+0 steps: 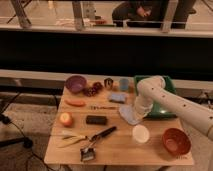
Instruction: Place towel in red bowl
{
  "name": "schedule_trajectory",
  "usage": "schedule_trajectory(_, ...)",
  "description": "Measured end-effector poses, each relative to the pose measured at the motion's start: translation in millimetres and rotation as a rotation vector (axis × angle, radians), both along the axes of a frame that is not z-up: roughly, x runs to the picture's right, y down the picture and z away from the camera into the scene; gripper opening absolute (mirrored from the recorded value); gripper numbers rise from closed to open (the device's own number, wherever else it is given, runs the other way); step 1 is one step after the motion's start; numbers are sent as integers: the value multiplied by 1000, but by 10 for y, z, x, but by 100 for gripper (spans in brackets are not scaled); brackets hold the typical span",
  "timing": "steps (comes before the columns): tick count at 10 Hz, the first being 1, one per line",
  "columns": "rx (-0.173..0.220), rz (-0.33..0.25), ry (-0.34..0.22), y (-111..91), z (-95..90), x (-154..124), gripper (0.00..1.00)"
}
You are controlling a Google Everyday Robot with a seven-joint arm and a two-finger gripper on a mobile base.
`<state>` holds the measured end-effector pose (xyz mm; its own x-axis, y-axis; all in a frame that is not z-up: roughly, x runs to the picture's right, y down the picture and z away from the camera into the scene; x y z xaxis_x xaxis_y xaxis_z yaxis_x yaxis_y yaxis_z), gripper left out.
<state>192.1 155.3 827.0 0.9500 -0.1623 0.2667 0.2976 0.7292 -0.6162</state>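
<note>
Pale grey-blue, the towel (128, 116) is seen lying on the wooden table (120, 151), right of centre, just left of a green tray (161, 111). The gripper (136, 113) is held down at the towel's right edge; how wide it stands, or whether the towel is gripped, cannot be told. The red bowl (176, 141) is set at the near right corner, apart from the towel, beside a white cup (140, 133).

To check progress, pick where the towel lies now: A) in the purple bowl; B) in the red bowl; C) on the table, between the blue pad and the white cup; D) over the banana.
C: the towel lies on the table beside the green tray, the gripper right over it, apart from the red bowl.
</note>
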Motion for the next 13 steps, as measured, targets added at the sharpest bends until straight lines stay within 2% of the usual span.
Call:
schedule_trajectory(1,4,-4,-3,-8,-9,-14,78)
schedule_trajectory(2,8,-6,-4,-15,-24,-16,80)
schedule_trajectory(8,20,-17,-22,-33,-40,-71,80)
schedule_trajectory(13,41,-38,-88,-86,62,-181,80)
